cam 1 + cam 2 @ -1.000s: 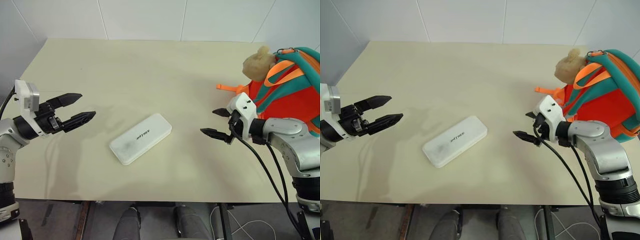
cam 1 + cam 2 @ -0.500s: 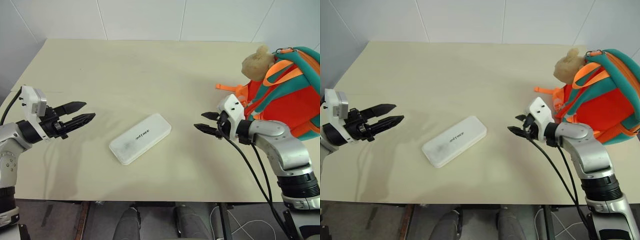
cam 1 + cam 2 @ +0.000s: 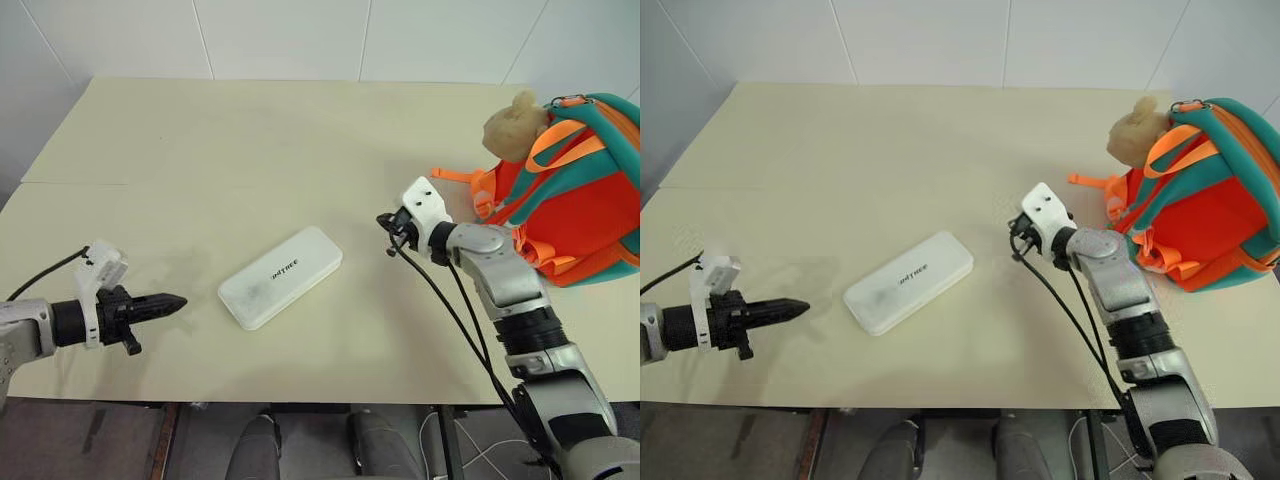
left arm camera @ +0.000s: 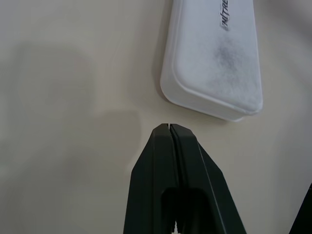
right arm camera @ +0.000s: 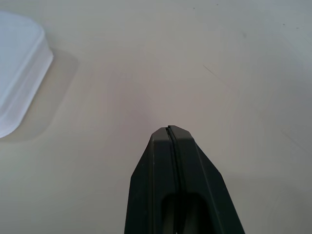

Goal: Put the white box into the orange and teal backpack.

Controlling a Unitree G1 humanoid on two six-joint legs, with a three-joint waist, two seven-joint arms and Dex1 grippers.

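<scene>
From the head views we see the white box (image 3: pixel 281 276) flat on the worktop (image 3: pixel 250 140), well apart from the orange and teal backpack (image 3: pixel 570 190); nothing is done yet. In our wrist views, the left claw (image 4: pixel 171 127) and right claw (image 5: pixel 169 129) are pressed together, empty.
</scene>
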